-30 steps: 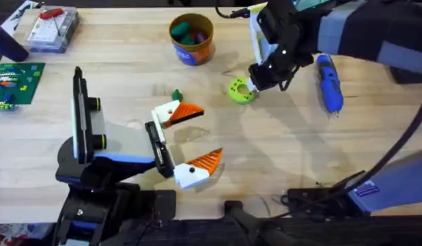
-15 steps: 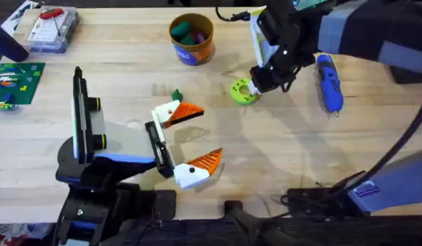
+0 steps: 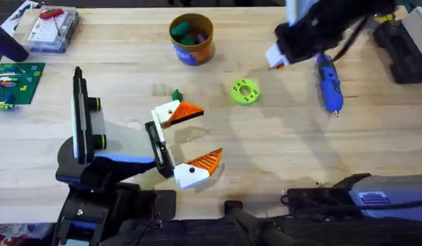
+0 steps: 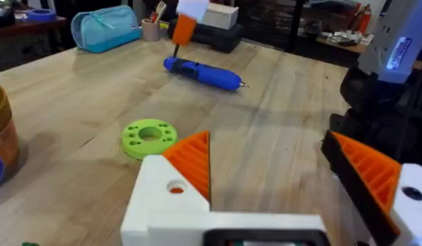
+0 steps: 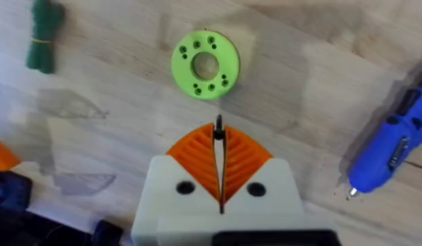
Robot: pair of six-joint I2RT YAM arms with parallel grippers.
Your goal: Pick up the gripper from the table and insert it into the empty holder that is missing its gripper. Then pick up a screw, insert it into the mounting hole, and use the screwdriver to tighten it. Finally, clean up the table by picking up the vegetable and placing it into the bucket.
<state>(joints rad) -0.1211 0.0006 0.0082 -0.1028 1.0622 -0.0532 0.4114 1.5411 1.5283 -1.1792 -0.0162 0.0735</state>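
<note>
My right gripper (image 3: 276, 57) hangs above the table (image 3: 300, 150), beside the blue screwdriver (image 3: 328, 82), which lies flat. In the right wrist view this gripper (image 5: 218, 160) is shut, and a thin dark tip like a screw (image 5: 218, 125) pokes out between the orange pads. Below it lies a green ring with small holes (image 5: 205, 65) (image 3: 244, 91). A small green vegetable (image 3: 176, 96) (image 5: 41, 37) lies left of the ring. The orange bucket (image 3: 191, 39) stands at the back, with green pieces inside. My left gripper (image 3: 197, 140) (image 4: 272, 178) rests open near the front.
A clear box with a red-handled tool (image 3: 52, 27) sits at the back left, and a green board (image 3: 13, 82) lies at the left edge. A black case (image 3: 405, 48) stands at the back right. Bare wood stretches across the front right.
My right gripper has lifted off the green ring and moved back and to the right, toward the screwdriver. The ring stayed on the table, nudged slightly right. The left arm is unmoved.
</note>
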